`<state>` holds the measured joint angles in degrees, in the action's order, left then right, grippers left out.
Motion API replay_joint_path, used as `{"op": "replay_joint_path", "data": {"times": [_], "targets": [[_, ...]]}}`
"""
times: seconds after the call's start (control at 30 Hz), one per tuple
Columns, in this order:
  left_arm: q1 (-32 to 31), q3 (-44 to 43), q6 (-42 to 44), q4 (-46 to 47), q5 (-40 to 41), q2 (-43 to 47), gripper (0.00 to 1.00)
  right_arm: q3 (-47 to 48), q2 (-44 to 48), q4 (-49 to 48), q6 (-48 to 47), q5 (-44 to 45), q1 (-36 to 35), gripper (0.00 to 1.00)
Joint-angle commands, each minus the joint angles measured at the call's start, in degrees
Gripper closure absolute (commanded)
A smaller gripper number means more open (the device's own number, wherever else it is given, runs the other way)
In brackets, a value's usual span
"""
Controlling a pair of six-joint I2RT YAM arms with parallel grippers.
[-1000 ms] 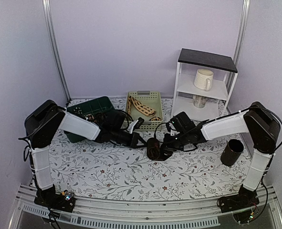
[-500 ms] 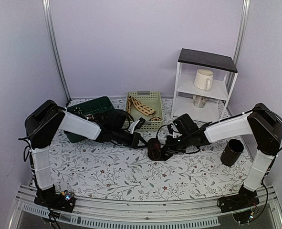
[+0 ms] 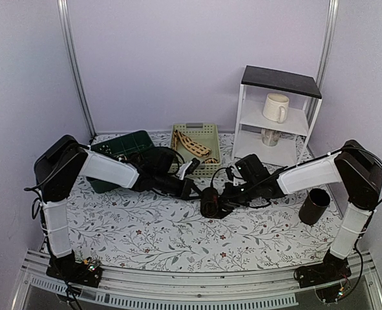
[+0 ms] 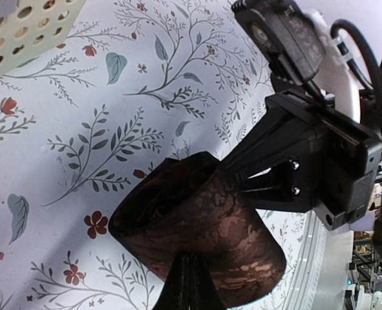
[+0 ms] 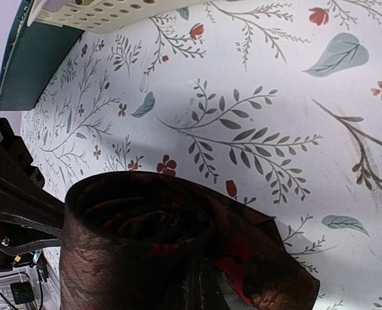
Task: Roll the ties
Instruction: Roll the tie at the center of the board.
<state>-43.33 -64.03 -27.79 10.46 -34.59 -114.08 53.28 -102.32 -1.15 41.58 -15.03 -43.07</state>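
Pinches the rolled dark brown tie [image 4: 197, 236] with the left end effector [image 4: 187, 279], fingers pressed together on the coil's near wall. Clamps the same roll from the opposite side with the right end effector [image 5: 200, 284], likewise closed thin on the fabric, with the open spiral end turned toward that wrist camera. Holds the roll low at the middle of the floral counter [image 3: 178, 239], between the two arms and just in front of the cream perforated basket [image 3: 207, 169]; touching the cloth or just clear of it, cannot tell. Inside that basket, a beige tie [image 3: 192, 143] with dark brown markings, lying loose and unrolled. Left of the basket, a dark green bin [image 3: 121, 143]; right of it, a white shelf unit [image 3: 278, 123] with a cream mug [image 3: 275, 107] on its middle shelf. Near the right arm, well apart from the roll, an upright black cup [image 3: 314, 206].
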Motion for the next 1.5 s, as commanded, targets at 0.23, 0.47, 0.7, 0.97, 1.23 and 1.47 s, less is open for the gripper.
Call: {"op": "replay_joint_path", "data": {"times": [0.23, 0.47, 0.7, 0.97, 1.23, 1.47], "targets": [[-2.15, -2.61, -0.55, -2.49, 1.75, 0.82, 1.0, -2.38, 0.58, -1.38, -0.61, 3.17, 0.53, 1.0], [-2.54, -3.35, -0.55, -3.16, 2.31, 0.84, 1.0, -3.92, 2.51, -1.14, -0.69, 5.39, 1.21, 1.0], [-3.29, -5.13, -0.15, -4.14, 2.24, 0.28, 1.0, -5.93, 5.48, -1.21, -1.04, 5.92, 3.23, 1.0], [-4.36, -7.53, 0.26, -5.19, 1.97, -1.46, 1.0, -8.51, 9.29, -3.3, -0.5, 2.9, 3.69, 0.99], [-5.01, -9.51, -0.11, -5.67, 2.45, -2.44, 1.0, -10.54, 10.49, -5.58, 0.55, -0.02, 3.69, 1.0], [-4.73, -8.62, 0.28, -8.6, 7.39, 2.63, 1.0, -8.85, 10.68, -6.34, 1.13, -2.63, 2.81, 1.0]]}}
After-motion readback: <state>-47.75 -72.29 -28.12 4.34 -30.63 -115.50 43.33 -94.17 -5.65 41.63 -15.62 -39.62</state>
